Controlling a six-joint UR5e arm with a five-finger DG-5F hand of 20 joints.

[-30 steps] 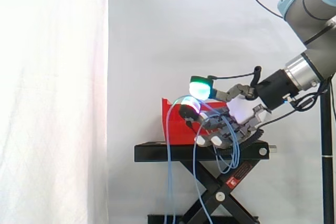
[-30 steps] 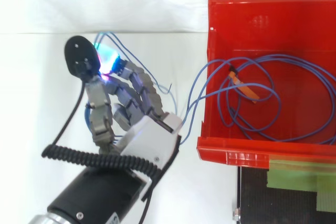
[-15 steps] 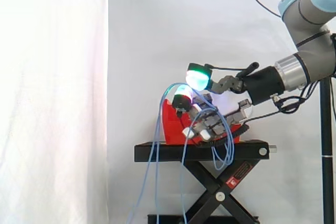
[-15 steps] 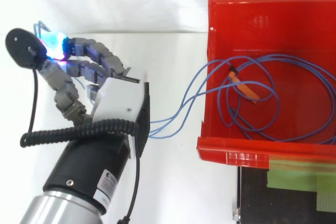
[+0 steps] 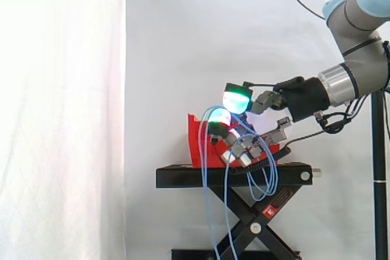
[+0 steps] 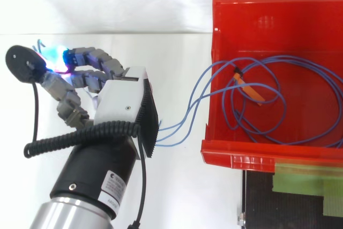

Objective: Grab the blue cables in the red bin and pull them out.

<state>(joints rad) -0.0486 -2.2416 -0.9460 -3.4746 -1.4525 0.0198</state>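
Observation:
The red bin stands on the black stand. Thin blue cables lie coiled inside it with an orange tie, and several strands cross its left wall toward my hand. The hand is to the left of the bin, clear of its rim, with its fingers curled round the cable strands. In the side view the hand hovers in front of the bin just above the stand's top. From it, blue cables hang in long loops down past the stand.
The stand is a black scissor lift before a white curtain. Green tape lies on the stand top beside the bin's near wall. White ground spreads to the left of the bin around my hand.
My hand swung out away from the bin with the strands, then came back slightly toward it. The hanging loops swayed outward and now hang straighter. The coil in the bin looks unchanged.

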